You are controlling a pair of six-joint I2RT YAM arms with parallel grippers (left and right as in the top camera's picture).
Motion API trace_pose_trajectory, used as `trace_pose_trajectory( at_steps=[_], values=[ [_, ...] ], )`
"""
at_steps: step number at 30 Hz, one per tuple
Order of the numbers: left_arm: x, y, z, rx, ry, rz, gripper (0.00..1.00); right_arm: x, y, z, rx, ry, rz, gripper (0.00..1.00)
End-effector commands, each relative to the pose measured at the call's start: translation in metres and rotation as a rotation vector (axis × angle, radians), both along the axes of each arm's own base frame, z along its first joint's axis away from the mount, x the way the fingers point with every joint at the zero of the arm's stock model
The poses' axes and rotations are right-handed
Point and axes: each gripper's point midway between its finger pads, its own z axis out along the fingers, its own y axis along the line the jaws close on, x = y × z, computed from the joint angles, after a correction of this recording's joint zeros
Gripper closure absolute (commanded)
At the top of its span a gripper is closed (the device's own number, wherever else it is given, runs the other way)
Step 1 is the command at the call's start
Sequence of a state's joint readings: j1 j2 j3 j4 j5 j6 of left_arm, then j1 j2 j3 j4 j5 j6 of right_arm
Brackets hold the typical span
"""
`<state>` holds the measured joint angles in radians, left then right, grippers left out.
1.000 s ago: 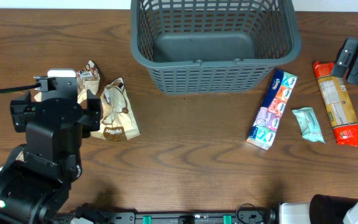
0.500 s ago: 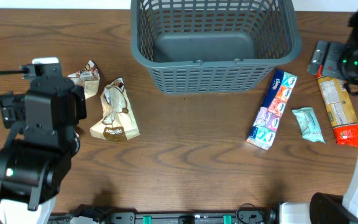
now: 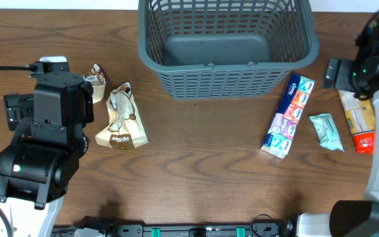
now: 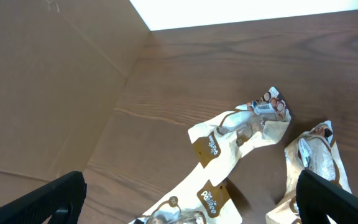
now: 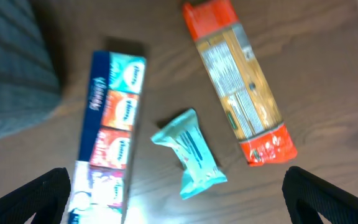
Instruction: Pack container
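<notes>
Left gripper [image 4: 191, 198]: jaws fully apart, gripping nothing, positioned over the cream snack packets [image 4: 241, 134]. Right gripper [image 5: 182, 196]: jaws fully apart, gripping nothing, positioned over the teal packet [image 5: 188, 152]. Container [image 3: 229, 82]: dark grey basket, slotted lattice walls, solid floor, upright at the far centre of the table [image 3: 196, 164]

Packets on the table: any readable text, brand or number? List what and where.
Nothing reads with confidence.
cream-and-brown snack packets: white script on brown labels, too small to read.
multicolour box: a logo on each coloured panel, blurred.
teal packet: dark print, blurred.
orange-ended pack: fine-print panel, unreadable.
container: no marking visible.
</notes>
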<state>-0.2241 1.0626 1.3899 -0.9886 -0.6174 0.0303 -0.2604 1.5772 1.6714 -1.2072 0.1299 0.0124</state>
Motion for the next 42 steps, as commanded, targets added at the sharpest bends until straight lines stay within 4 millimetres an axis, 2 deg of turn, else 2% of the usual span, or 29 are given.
trace_pose_trajectory(
  at_steps=[1, 6, 10, 15, 19, 23, 26, 29, 36, 42],
  values=[
    [-0.002, 0.005, 0.006, 0.011, -0.011, 0.021, 0.01, -0.002, -0.001, -0.012, 0.098, -0.004, 0.050, 0.01],
    [-0.002, 0.005, 0.006, 0.011, -0.010, 0.021, 0.01, -0.008, -0.023, -0.026, 0.159, -0.028, -0.080, 0.01],
    [-0.002, 0.005, 0.006, 0.011, -0.011, 0.021, 0.01, -0.021, -0.033, -0.044, 0.171, 0.012, -0.205, 0.01],
    [-0.002, 0.005, 0.006, 0.011, -0.010, 0.021, 0.01, -0.027, -0.034, -0.069, 0.171, 0.049, -0.227, 0.01],
    [-0.002, 0.005, 0.006, 0.011, -0.011, 0.021, 0.01, -0.022, -0.018, -0.083, 0.261, 0.032, -0.197, 0.01],
    [-0.002, 0.005, 0.006, 0.011, -0.011, 0.021, 0.01, -0.026, -0.013, -0.093, 0.317, 0.039, -0.306, 0.01],
    [-0.002, 0.005, 0.006, 0.011, -0.010, 0.021, 0.01, -0.026, -0.009, -0.096, 0.338, 0.037, -0.353, 0.01],
    [-0.002, 0.005, 0.006, 0.011, -0.011, 0.021, 0.01, -0.023, 0.001, -0.096, 0.339, 0.044, -0.327, 0.01],
    [-0.002, 0.005, 0.006, 0.011, -0.011, 0.021, 0.01, -0.015, 0.042, -0.101, 0.338, 0.078, -0.234, 0.01],
    [-0.002, 0.005, 0.006, 0.011, -0.011, 0.021, 0.01, -0.015, 0.052, -0.105, 0.299, 0.092, -0.250, 0.01]
  ],
)
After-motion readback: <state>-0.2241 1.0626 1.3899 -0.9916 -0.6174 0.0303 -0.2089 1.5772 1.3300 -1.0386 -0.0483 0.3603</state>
